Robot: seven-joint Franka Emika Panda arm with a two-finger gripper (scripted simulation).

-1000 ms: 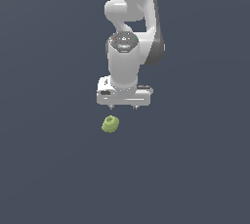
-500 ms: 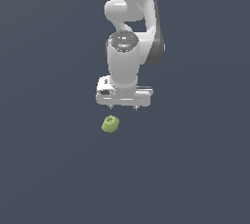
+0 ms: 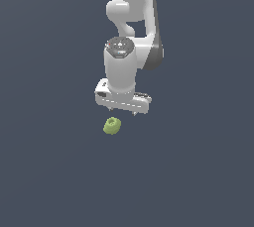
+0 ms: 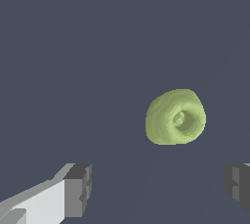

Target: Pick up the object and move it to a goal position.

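Matte, lumpy yellow-green object (image 3: 112,126) with a dimpled hollow on top, lying on the plain grey floor (image 3: 198,171) below the white gripper (image 3: 123,110), fingers spread apart.

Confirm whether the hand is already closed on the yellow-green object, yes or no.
No: in the wrist view the object lies free on the floor, and the hand has its fingers spread wide apart.

The object (image 3: 112,126) (image 4: 176,117) is a small yellow-green lump, rounded and uneven, with a hollow in its top that faces up toward my wrist. It lies free on the flat dark ground, below my claw (image 3: 122,110) and apart from it, nearer one finger than the other.
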